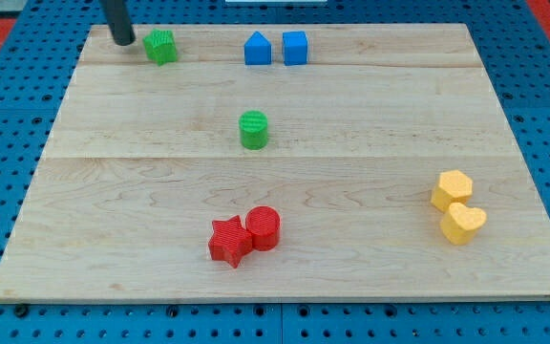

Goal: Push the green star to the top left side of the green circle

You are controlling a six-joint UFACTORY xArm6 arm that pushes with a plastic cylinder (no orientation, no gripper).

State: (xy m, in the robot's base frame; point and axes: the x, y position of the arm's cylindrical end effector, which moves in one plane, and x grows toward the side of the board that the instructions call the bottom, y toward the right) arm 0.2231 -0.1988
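Observation:
The green star (160,46) sits near the board's top left corner. The green circle (253,130) stands near the board's middle, below and to the right of the star. My tip (124,41) rests on the board just left of the green star, a small gap between them. The rod rises out of the view's top.
A blue pentagon-like block (257,49) and a blue cube (295,47) stand side by side at the top centre. A red star (229,241) and red cylinder (264,228) touch at the bottom centre. A yellow hexagon (452,189) and yellow heart (463,223) sit at the right. The wooden board (370,115) lies on blue pegboard.

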